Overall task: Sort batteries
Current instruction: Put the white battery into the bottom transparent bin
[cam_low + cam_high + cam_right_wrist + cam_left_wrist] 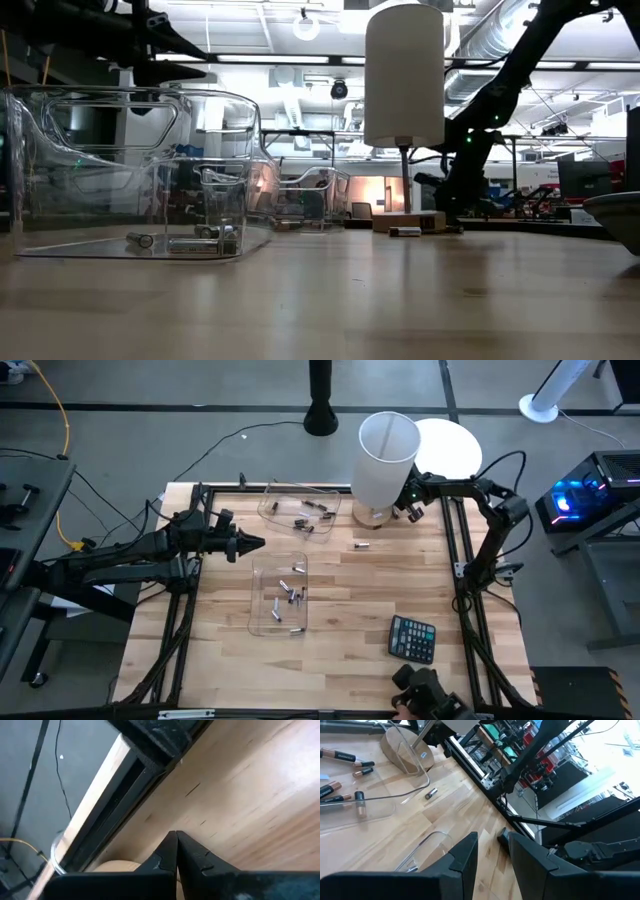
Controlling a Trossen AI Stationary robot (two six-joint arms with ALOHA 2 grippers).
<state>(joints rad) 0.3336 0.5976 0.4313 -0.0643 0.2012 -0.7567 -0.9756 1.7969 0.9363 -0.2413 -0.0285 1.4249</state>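
Nearest the low camera: clear plastic tray [130, 170], several batteries [190, 243] lying on its floor.

Batteries, loose: one cell [363, 545] alone on the bare wooden surface [350, 600], just in front of the lamp base.

Batteries, binned: near tray [279, 593] holds a handful of cells [290, 596]; far tray [298, 510] holds another handful [310, 515], some copper-topped in the left wrist view.

Left pincer [252, 543]: hovering above the surface between the two trays, fingers [465, 857] parted, nothing between them.

Right pincer [412, 510]: at the far edge beside the lamp, fingers pressed together, empty.

Other items: white cylindrical lamp [385, 460] on a wooden base; black calculator [412, 637] near the front right.

Step in hand, as judged: fetching the loose cell. Advice: lower the left pincer squarely over it, fingers straddling its width across the axis so it cannot roll, then match it by size to the correct tray.
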